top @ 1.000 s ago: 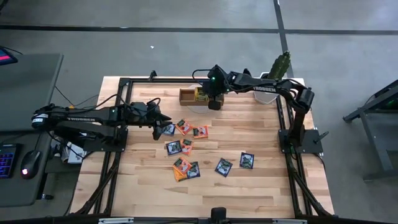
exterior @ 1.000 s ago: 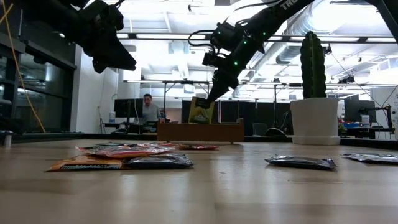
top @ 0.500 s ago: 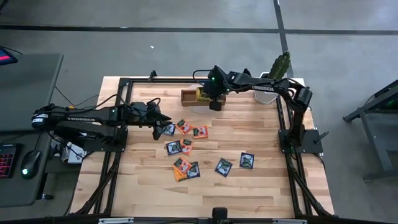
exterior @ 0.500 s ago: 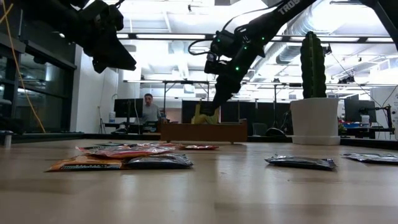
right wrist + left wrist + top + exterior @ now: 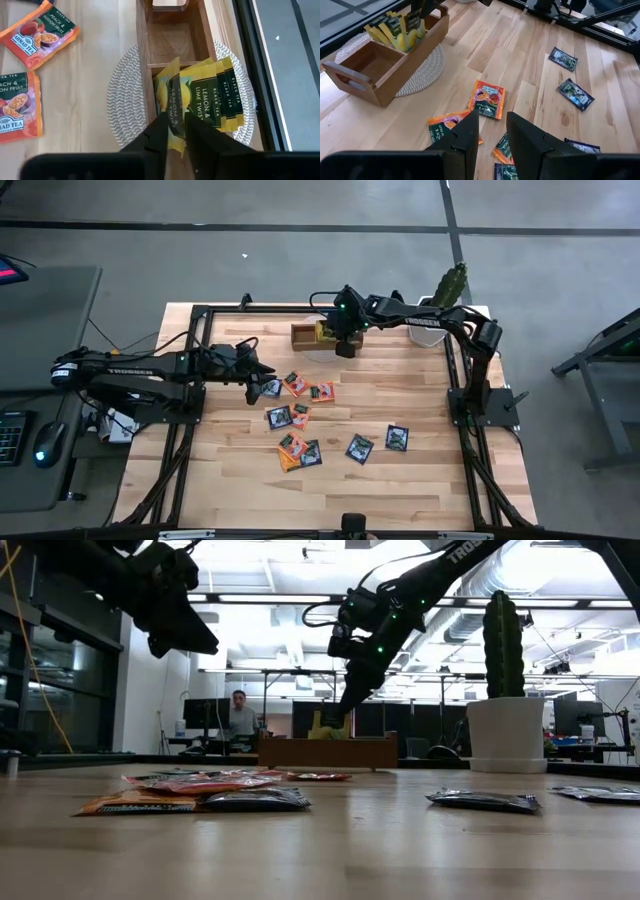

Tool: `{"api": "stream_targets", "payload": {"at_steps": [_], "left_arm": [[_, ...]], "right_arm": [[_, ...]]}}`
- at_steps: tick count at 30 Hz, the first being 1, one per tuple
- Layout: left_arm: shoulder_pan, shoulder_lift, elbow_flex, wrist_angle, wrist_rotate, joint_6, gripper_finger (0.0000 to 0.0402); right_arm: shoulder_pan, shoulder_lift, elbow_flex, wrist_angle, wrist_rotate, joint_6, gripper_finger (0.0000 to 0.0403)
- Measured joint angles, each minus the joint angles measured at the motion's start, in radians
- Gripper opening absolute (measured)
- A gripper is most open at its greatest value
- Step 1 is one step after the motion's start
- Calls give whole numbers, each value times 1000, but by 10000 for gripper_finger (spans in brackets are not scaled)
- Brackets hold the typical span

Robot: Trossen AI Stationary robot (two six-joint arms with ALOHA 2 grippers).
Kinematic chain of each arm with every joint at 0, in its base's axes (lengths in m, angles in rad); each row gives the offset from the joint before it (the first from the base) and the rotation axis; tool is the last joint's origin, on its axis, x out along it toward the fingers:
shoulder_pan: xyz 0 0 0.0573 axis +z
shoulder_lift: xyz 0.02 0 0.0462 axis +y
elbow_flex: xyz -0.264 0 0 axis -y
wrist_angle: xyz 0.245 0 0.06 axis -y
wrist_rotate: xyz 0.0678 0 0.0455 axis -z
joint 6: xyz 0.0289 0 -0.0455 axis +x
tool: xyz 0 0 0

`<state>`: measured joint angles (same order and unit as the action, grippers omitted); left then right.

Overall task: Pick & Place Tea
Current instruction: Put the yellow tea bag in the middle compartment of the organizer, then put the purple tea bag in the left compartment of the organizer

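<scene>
Right claw [image 5: 345, 348]: over the wooden tray [image 5: 303, 335] at the far side of the table [image 5: 420, 480]; high view does not settle its jaws. Left claw [image 5: 256, 383]: waits beside the loose tea packets [image 5: 300, 418] spread mid-table, orange and dark ones.

Low view: right claw [image 5: 333, 720] dips into the tray [image 5: 325, 751], a yellow packet [image 5: 322, 726] standing at its tip; left claw [image 5: 190, 640] hangs high, apart from the pile.

Left wrist view: fingers [image 5: 470, 135] stand slightly apart with nothing between them, above orange packets [image 5: 487, 97].

Right wrist view: fingers [image 5: 159, 131] straddle one yellow packet [image 5: 175, 112] among others upright in the tray's middle compartment; whether they grip or have let go, cannot tell.

Step, judged: placing a yellow packet. Next move calls for full release, a straight lift clear of the stack, then a return to the loose packets.
</scene>
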<state>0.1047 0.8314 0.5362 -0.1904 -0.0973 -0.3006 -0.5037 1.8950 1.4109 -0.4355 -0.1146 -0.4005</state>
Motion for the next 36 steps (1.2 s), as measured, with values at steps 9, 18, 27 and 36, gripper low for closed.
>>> {"api": "stream_targets", "payload": {"at_steps": [9, 18, 27, 36], "left_arm": [[0, 0, 0, -44, -45, -40, 99], [0, 12, 0, -248, -64, -188, 99], [0, 51, -1, -428, -89, -342, 99], [0, 48, -68, -487, -94, -325, 99]], "right_arm": [[3, -25, 0, 0, 5, 21, 164], [33, -155, 1, 4, -59, 196, 151], [211, -138, 3, 73, -118, 310, 12], [339, 22, 1, 246, -59, 470, 2]]}}
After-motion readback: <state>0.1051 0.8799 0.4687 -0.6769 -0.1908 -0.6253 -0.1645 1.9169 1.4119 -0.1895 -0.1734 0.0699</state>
